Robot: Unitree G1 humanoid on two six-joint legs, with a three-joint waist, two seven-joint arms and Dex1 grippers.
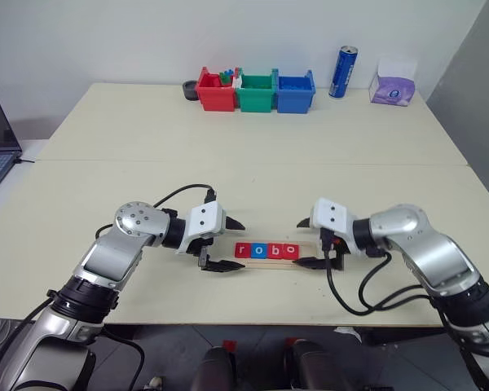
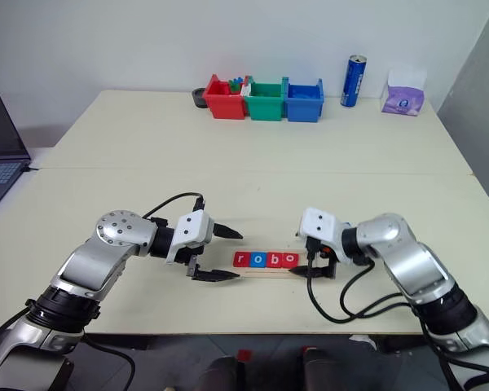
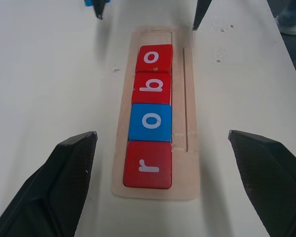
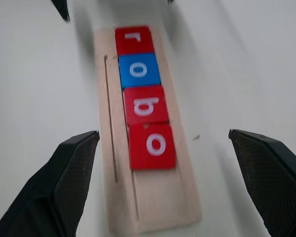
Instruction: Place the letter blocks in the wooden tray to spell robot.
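**Four tiles seated, the last slot waiting**

Head views: the wooden tray [image 1: 265, 259] lies between the two pincers, carrying four letter blocks [image 1: 266, 251] that read r, o, b, o. The left gripper [image 1: 228, 243] hangs just off the tray's "r" end, the right gripper [image 1: 308, 243] just off the bare end. To do this step well, I judge the right arm should pull clear without brushing the second "o", then fetch the "t" (I see a fifth tile on the table) and set it flush against that "o".

Left wrist view: its black fingers [image 3: 64, 177] stand wide apart, straddling the near "r" tile [image 3: 148, 165], empty and touching nothing.

Right wrist view: the fingers [image 4: 71, 170] spread wide either side of the tray's empty slot [image 4: 160, 195], released, with the red "o" tile [image 4: 152, 146] just ahead and untouched.
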